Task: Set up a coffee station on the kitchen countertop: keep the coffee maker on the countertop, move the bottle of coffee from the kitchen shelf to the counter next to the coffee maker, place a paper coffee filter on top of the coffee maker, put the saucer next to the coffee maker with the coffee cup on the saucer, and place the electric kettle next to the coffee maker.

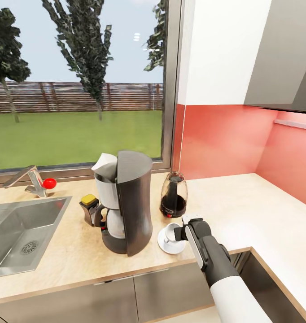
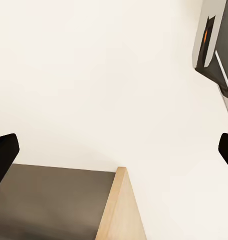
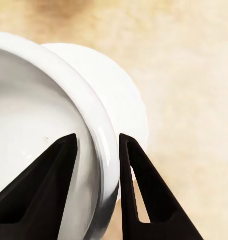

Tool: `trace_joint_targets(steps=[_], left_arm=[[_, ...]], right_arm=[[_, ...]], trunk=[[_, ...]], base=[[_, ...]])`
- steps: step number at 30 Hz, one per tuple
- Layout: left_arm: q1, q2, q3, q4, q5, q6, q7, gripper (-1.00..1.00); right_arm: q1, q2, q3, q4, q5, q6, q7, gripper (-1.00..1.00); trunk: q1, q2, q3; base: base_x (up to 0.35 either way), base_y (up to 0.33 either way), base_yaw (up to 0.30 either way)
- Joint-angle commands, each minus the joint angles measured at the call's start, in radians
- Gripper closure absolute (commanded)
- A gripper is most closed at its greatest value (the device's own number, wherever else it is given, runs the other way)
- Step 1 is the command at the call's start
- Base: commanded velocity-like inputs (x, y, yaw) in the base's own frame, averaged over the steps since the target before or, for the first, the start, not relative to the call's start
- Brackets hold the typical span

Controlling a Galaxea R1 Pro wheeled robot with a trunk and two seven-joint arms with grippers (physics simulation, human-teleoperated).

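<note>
The coffee maker (image 1: 133,202) stands on the kitchen countertop (image 1: 242,211) with a white paper coffee filter (image 1: 104,162) on top. Close against its left side is the bottle of coffee (image 1: 89,207). The electric kettle (image 1: 173,195) stands just behind and to its right. In front of the kettle lies the saucer (image 1: 164,244) with the coffee cup (image 1: 172,232) on it. My right gripper (image 1: 182,233) grips the coffee cup (image 3: 38,125) by its rim, one finger inside and one outside, over the saucer (image 3: 119,95). My left gripper (image 2: 114,150) is open, fingers wide apart.
A steel sink (image 1: 23,233) with a faucet (image 1: 32,179) and a red ball (image 1: 49,183) lies left of the coffee maker. The counter turns a corner at the right under a red backsplash. The left wrist view faces the pale floor and the wooden countertop edge (image 2: 121,210).
</note>
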Motion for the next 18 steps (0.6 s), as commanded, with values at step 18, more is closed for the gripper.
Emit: trace_joint_targets(steps=[18], left_arm=[[-0.001, 0.000, -0.008, 0.001, 0.010, 0.002, 0.002, -1.00]], right_arm=[[-0.001, 0.000, 0.000, -0.001, 0.002, 0.005, -0.002, -1.00]], trunk=[[0.001, -0.002, -0.002]], base=[[0.000, 0.000, 0.000]])
